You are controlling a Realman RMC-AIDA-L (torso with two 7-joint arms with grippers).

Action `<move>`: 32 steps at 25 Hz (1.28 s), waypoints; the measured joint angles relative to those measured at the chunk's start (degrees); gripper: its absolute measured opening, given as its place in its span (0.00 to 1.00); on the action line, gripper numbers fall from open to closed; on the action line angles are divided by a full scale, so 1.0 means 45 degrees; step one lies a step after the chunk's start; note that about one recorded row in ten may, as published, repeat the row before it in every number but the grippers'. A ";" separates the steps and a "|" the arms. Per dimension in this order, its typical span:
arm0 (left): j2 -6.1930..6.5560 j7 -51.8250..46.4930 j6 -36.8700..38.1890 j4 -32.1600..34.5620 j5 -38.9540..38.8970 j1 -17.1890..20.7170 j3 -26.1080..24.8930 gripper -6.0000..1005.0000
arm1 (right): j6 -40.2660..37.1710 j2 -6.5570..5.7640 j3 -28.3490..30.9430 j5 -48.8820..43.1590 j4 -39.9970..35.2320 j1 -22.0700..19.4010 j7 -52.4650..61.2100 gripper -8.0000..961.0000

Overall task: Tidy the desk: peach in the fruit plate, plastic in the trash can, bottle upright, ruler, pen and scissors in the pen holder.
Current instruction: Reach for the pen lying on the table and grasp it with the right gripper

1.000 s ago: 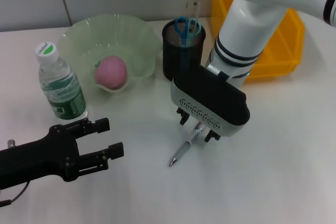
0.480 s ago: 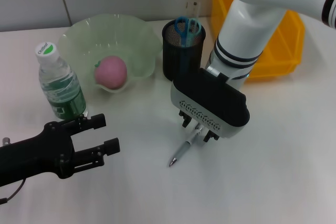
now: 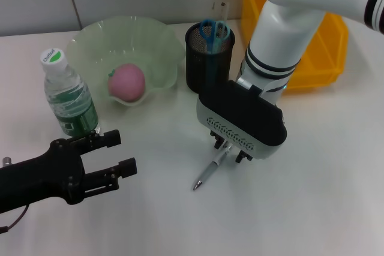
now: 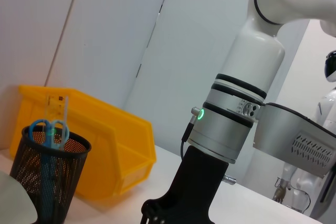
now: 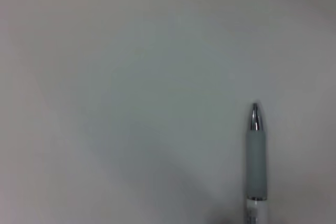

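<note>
Right gripper [image 3: 228,151], part open, over the pen [image 3: 209,172] on the counter [image 3: 312,196]; an off-centre pinch may roll it away

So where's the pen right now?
In the head view the pen lies on the white desk right of centre, in front of the black pen holder, its back end under the right hand.

Right gripper [image 3: 230,151] sits low over a pen [image 3: 209,172] lying on the bench [image 3: 312,196]. Left gripper [image 3: 117,154] hovers, fingers apart, near an upright bottle [image 3: 69,97].
</note>
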 joint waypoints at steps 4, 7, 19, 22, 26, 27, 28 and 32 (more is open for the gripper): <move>-0.0008 0.0017 0.0019 0.0000 -0.0004 0.0026 0.0001 0.74 | 0.0039 -0.0004 -0.0113 0.0014 0.0120 0.0062 -0.0002 0.47; -0.0015 0.0022 0.0064 0.0027 -0.0004 0.0057 0.0006 0.74 | 0.0045 -0.0008 -0.0125 0.0023 0.0119 0.0080 -0.0002 0.46; -0.0017 -0.0025 0.0171 0.0266 -0.0014 0.0087 -0.0023 0.73 | 0.0056 -0.0013 -0.0144 0.0027 0.0134 0.0119 -0.0002 0.42; -0.0018 -0.0030 0.0203 0.0272 -0.0022 0.0087 -0.0104 0.73 | 0.0054 -0.0013 -0.0145 0.0029 0.0211 0.0171 -0.0009 0.41; -0.0017 -0.0021 0.0209 0.0273 -0.0024 0.0096 -0.0110 0.73 | 0.0068 -0.0013 -0.0153 0.0032 0.0314 0.0216 -0.0023 0.41; -0.0017 -0.0022 0.0220 0.0272 -0.0025 0.0117 -0.0110 0.73 | 0.0074 -0.0013 -0.0158 0.0032 0.0314 0.0221 -0.0024 0.41; -0.0017 -0.0032 0.0232 0.0272 -0.0025 0.0128 -0.0111 0.73 | 0.0081 -0.0013 -0.0163 0.0032 0.0314 0.0232 -0.0025 0.40; -0.0016 -0.0039 0.0245 0.0301 -0.0024 0.0130 -0.0111 0.73 | 0.0081 -0.0013 -0.0164 0.0031 0.0315 0.0240 -0.0028 0.40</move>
